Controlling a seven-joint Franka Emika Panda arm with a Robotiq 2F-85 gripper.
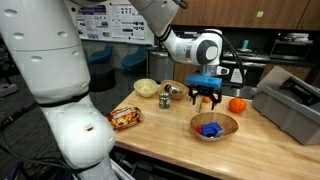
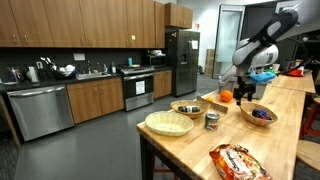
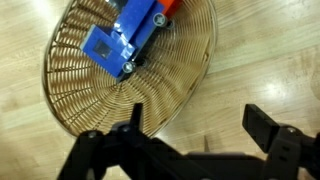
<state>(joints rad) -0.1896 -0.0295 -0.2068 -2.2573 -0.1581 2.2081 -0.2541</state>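
Note:
My gripper (image 1: 205, 98) (image 3: 196, 125) hangs open above the wooden table, nothing between its fingers. In the wrist view the left finger (image 3: 133, 118) overlaps the rim of a wicker basket (image 3: 80, 100), and the right finger (image 3: 264, 128) stands over bare wood. Inside the basket lies a blue toy (image 3: 125, 40) with an orange part at its far end. In both exterior views the basket (image 1: 214, 126) (image 2: 259, 115) sits just below and in front of the gripper (image 2: 246, 92), with the blue toy (image 1: 209, 128) in it.
An orange (image 1: 237, 104) lies beside the gripper. On the table are also a pale bowl (image 1: 146, 88), a second bowl (image 1: 171, 91), a can (image 1: 165, 101), a snack bag (image 1: 125, 117) and a grey bin (image 1: 292, 105). Kitchen cabinets (image 2: 80, 25) line the far wall.

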